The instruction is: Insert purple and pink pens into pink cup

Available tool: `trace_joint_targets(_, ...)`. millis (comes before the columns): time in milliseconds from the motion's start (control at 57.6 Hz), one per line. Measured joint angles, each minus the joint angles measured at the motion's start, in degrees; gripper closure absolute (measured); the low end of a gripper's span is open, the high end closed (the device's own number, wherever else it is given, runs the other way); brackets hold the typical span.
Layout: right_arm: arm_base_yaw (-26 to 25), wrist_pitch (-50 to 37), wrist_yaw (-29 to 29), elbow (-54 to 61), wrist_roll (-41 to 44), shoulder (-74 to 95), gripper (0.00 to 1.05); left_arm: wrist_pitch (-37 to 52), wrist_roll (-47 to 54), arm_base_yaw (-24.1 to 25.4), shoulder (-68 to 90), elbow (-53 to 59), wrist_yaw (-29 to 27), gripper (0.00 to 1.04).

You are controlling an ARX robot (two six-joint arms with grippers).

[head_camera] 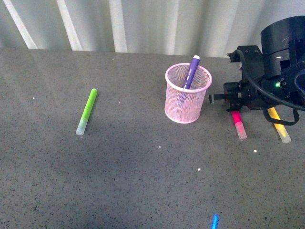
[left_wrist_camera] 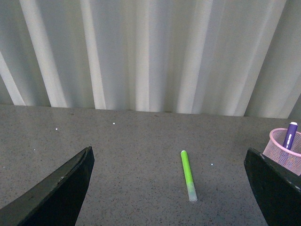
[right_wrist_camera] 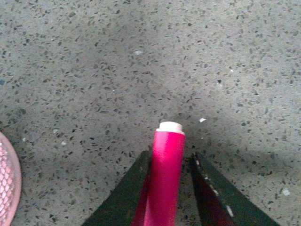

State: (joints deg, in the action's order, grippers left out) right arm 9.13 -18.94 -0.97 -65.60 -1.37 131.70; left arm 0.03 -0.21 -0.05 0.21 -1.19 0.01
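The pink pen lay flat on the worktop just right of the pink cup (purple pen inside), long axis far-to-near, capped end toward us. The right end effector straddled it, narrowly spread. We judged a centred, square pinch wisest.

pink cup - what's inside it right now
The purple pen stands inside the cup, leaning on the rim with its top sticking out. The mesh and rim hide the cup's floor, so anything small lying there can't be seen. The pink pen is outside.
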Motion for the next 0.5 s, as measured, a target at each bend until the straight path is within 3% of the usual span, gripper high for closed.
trace_joint_targets(122, -0.66, -1.07, 0.0, 0.74, -0.02, -0.26, 0.92, 0.0, 0.0, 0.0, -0.02, 0.0, -0.02, 0.07)
trace_joint_targets(347, -1.79, -3.63, -0.61, 5.14, -0.48, -4.31, 0.93, 0.0, 0.0, 0.0, 0.0, 0.0, 0.0, 0.07)
trace_joint_targets(504, -2.21, -15.3, -1.75, 12.15, -0.17, -15.8, 0.93, 0.0, -0.02, 0.0, 0.0, 0.0, 0.0, 0.07)
